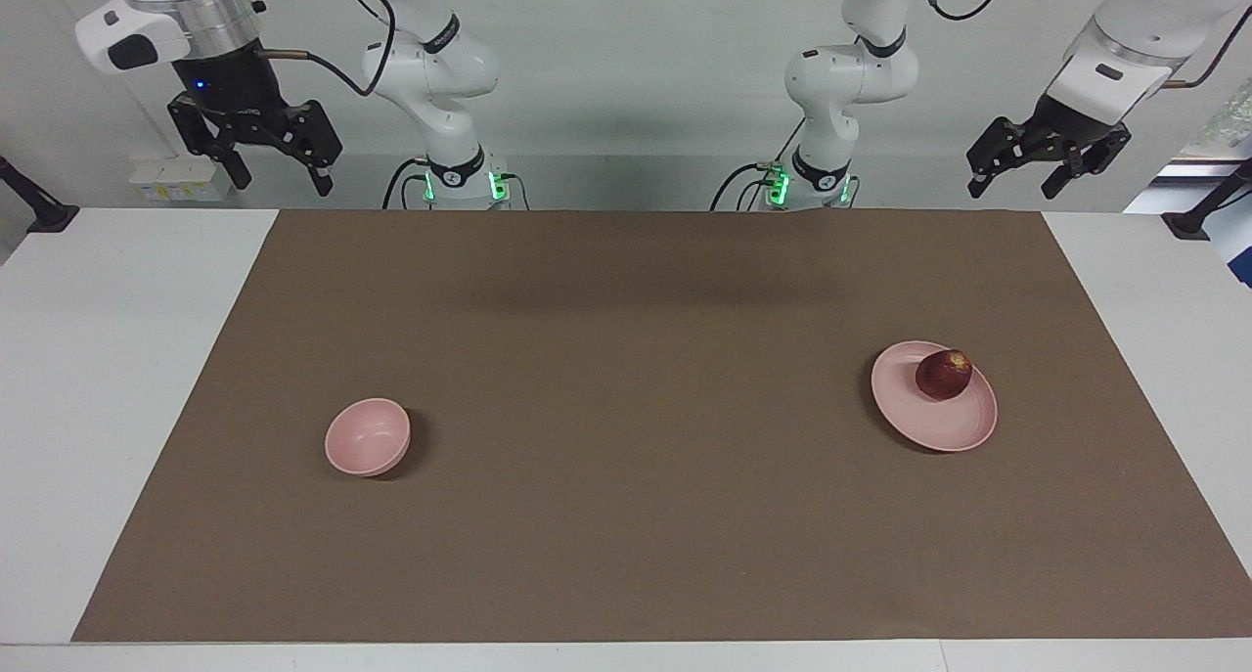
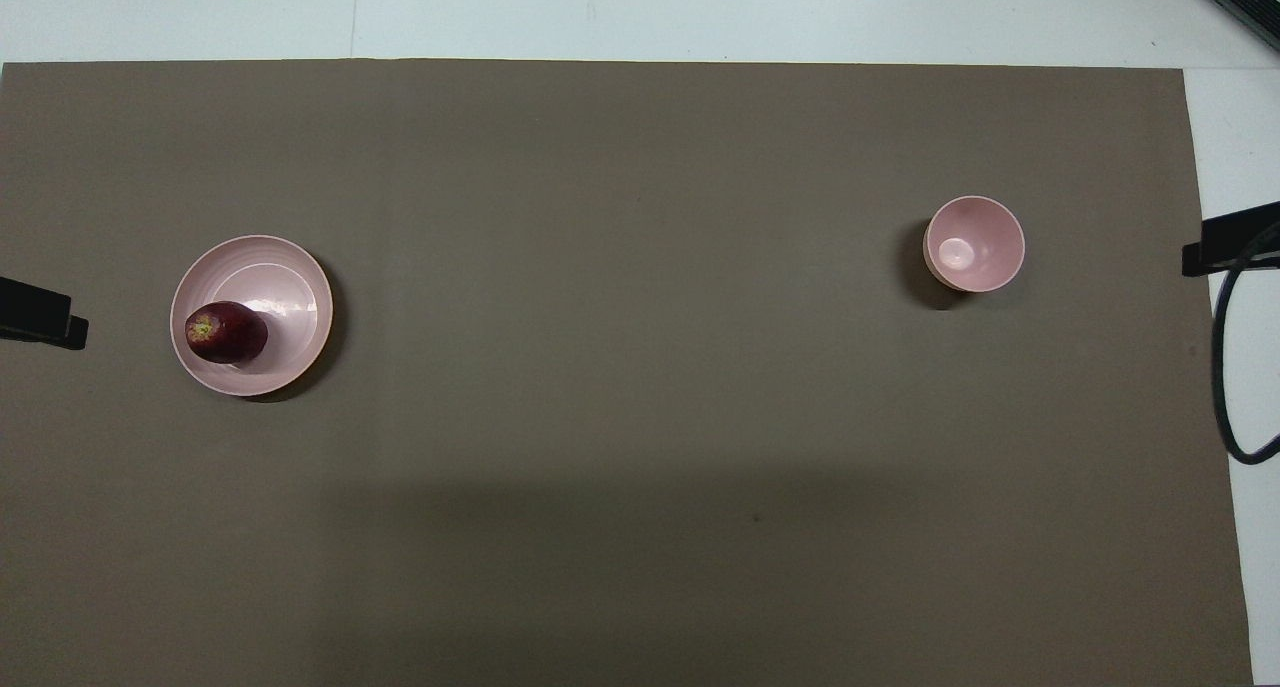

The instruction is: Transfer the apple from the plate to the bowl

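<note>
both jaws (image 1: 277, 168) (image 1: 1014, 173) apart & raised, facing view only; apple (image 2: 226, 333) on plate (image 2: 290, 257), bowl (image 2: 974, 244) apart.

**A:** so what's actually in the way on that brown mat (image 1: 626, 515)?

**B:** barely anything. The plate (image 1: 919, 423) sits toward the left arm's end with the apple (image 1: 943, 375) on its robot-side edge, and the bowl (image 1: 367, 437) is well apart toward the right arm's end. The whole stretch between them is bare.

**A:** and above?

**B:** open air. Left gripper (image 1: 1012, 178) and right gripper (image 1: 276, 175) both hang high at opposite ends of the table, jaws spread, nothing over plate or bowl.
</note>
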You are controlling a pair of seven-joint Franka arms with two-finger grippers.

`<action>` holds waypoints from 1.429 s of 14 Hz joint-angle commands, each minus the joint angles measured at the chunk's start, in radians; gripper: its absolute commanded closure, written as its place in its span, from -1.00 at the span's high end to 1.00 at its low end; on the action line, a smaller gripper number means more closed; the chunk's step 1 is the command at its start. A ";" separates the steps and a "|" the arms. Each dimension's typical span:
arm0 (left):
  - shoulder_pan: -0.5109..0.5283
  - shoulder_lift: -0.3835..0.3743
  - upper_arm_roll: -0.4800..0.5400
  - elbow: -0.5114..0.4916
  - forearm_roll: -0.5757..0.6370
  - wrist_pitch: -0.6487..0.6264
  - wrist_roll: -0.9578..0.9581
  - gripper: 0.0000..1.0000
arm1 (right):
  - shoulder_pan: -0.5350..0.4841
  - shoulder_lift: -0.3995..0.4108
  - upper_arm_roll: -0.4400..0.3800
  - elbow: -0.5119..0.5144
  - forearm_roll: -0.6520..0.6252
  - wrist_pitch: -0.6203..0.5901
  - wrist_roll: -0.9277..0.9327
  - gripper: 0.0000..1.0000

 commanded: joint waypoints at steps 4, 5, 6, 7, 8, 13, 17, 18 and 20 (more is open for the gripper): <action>0.012 -0.007 -0.001 -0.033 -0.009 0.028 0.012 1.00 | -0.014 -0.007 0.005 0.000 0.010 -0.018 -0.028 1.00; 0.013 -0.006 -0.001 -0.044 -0.009 0.043 0.012 1.00 | -0.016 -0.007 0.005 0.000 0.010 -0.019 -0.028 1.00; 0.013 -0.006 -0.001 -0.064 -0.009 0.064 0.012 1.00 | -0.014 -0.007 0.005 0.000 0.010 -0.019 -0.028 1.00; 0.019 -0.006 -0.001 -0.090 -0.009 0.094 0.012 1.00 | -0.014 -0.007 0.005 0.000 0.010 -0.019 -0.028 1.00; 0.027 -0.006 -0.001 -0.113 -0.009 0.120 0.012 1.00 | -0.016 -0.007 0.005 0.000 0.010 -0.018 -0.028 1.00; 0.032 0.005 -0.001 -0.242 -0.008 0.267 0.013 1.00 | -0.016 -0.006 0.005 0.000 0.010 -0.019 -0.028 1.00; 0.041 0.028 -0.001 -0.345 -0.008 0.396 0.029 1.00 | -0.014 -0.007 0.005 0.000 0.010 -0.019 -0.028 1.00; 0.042 0.042 0.000 -0.362 -0.008 0.426 0.029 1.00 | -0.014 -0.007 0.005 0.000 0.010 -0.019 -0.028 1.00; 0.065 0.068 -0.001 -0.388 -0.008 0.485 0.033 1.00 | -0.014 -0.007 0.005 0.000 0.010 -0.019 -0.028 1.00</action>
